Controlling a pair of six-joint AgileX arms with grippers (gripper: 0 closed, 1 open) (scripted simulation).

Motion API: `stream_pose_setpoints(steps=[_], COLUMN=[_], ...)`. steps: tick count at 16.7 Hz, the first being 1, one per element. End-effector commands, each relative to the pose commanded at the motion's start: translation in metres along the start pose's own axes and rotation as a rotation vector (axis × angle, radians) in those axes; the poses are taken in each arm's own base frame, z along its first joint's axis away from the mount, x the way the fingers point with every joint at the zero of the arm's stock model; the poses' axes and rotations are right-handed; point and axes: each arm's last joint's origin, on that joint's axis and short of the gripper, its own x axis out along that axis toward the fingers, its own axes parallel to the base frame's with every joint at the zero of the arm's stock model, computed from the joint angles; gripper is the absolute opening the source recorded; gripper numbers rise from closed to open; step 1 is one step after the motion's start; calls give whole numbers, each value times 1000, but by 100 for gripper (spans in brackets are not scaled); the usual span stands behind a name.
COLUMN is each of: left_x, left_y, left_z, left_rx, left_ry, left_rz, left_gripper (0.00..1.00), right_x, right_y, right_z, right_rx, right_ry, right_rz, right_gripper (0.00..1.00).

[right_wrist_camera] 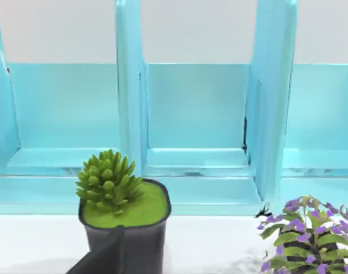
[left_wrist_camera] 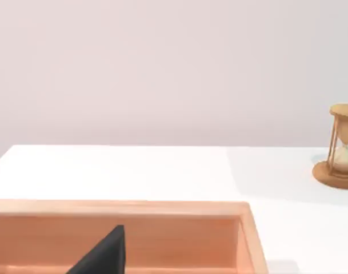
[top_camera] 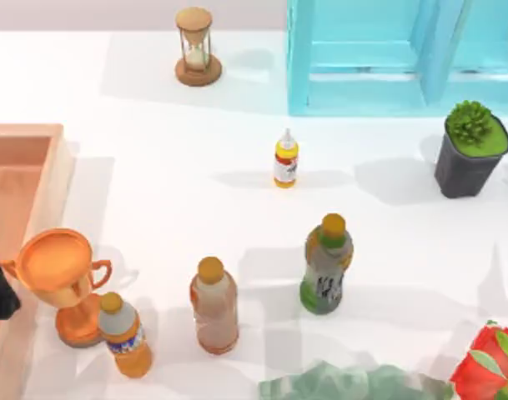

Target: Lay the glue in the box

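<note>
Yellow, the glue (top_camera: 286, 158) stood upright mid-worktop from above, well apart from the box (top_camera: 57, 171) at the left edge; we judged a knock could topple it. Three drink bottles (top_camera: 213, 305) crowded nearby. At our left wrist, the left pincer (left_wrist_camera: 105, 254) hung over the box, grip untellable. At our right wrist, a potted succulent (right_wrist_camera: 121, 214) stood behind our right pincer (right_wrist_camera: 102, 257), likewise untellable.

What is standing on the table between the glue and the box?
In the top view, nothing stands between the glue and the box: that stretch of white table is bare. The trophy and three drink bottles stand nearer the camera.
</note>
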Motion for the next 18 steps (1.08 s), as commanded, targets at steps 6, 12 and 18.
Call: stream_pose_setpoints(steps=[6,12,18], left_x=[3,36,108], left_y=[-5,-27,-92], left_z=[13,59,86], left_rx=[-30,-108,-155], left_ry=[45,226,447], left_rz=[-23,-60,-70], left_gripper=[100,100,100], right_x=[0,0,0], right_y=[0,0,0], right_z=[0,0,0], right_rx=[0,0,0], right_ry=[0,0,0], right_rz=[0,0,0], right_gripper=[100,100,100])
